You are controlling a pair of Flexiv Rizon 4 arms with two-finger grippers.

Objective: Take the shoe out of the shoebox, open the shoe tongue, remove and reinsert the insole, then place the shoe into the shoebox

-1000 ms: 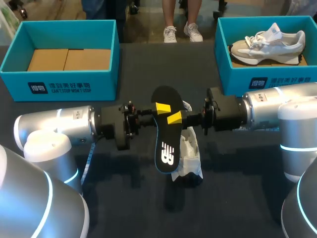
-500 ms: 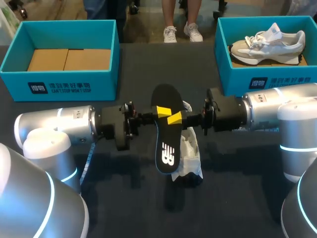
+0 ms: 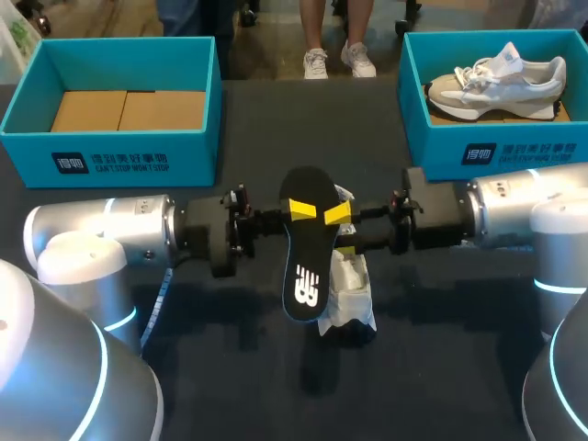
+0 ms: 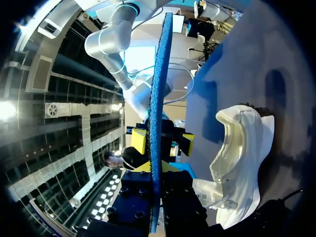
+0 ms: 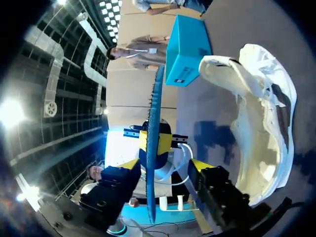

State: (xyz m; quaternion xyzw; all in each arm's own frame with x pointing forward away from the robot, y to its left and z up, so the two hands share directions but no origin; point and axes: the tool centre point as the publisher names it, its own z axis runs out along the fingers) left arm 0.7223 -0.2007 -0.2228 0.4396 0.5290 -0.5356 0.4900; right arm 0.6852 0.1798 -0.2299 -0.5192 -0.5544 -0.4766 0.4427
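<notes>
Holding the insole [image 3: 306, 266] up off the bench [image 3: 441, 367] with the left pincer [image 3: 303, 209], closed flat on one long edge about mid-length, black printed face upward in the head view. From the left wrist, seeing it edge-on as a thin blue-sided sheet running straight out from between the clamped fingers. Have the right pincer [image 3: 343, 231] spread wide at the opposite edge, one yellow tip above the sheet and one below, gripping nothing as far as the right wrist view lets on. Can see the white shoe [image 3: 349, 292] on the bench directly beneath, well short of the teal shoebox [image 3: 119, 156] at the far left

Judging by the look: very light, thin foam, stiff enough to stay straight from a one-sided hold, yet sure to bend or buckle if pushed end-on against anything. Probably grippy rather than slick, so no need to squeeze hard. Fine to carry from mid-edge as now; for sliding back in, better to take hold nearer the heel and lead with the toe. Expect the shoe to be soft and light too, likely to skate across the bench, so pin it at the collar or tongue with the free pincer first
</notes>
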